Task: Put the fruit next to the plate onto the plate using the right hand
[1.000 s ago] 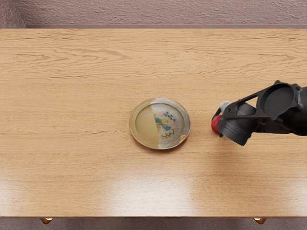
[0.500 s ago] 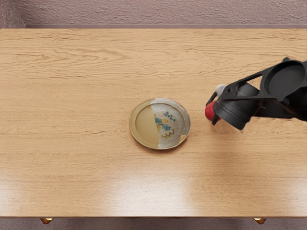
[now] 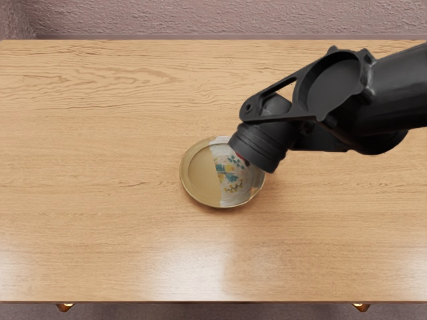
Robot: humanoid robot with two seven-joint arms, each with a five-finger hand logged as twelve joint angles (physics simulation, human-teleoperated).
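Right arm (image 3: pixel 363 100): I see it coming in from the 3 o'clock edge and slanting down toward the middle of the table (image 3: pixel 100 100).
Wrist cuff (image 3: pixel 261 143): its dark round end sits over the plate's rim at about 1 to 2 o'clock.
Right hand: hidden behind the cuff, so I cannot tell whether it is open or closed, or holding anything.
Plate (image 3: pixel 200 175): flat at the table's centre, its 9 o'clock half in plain view.
Fruit: I cannot make it out; the arm blocks my view.
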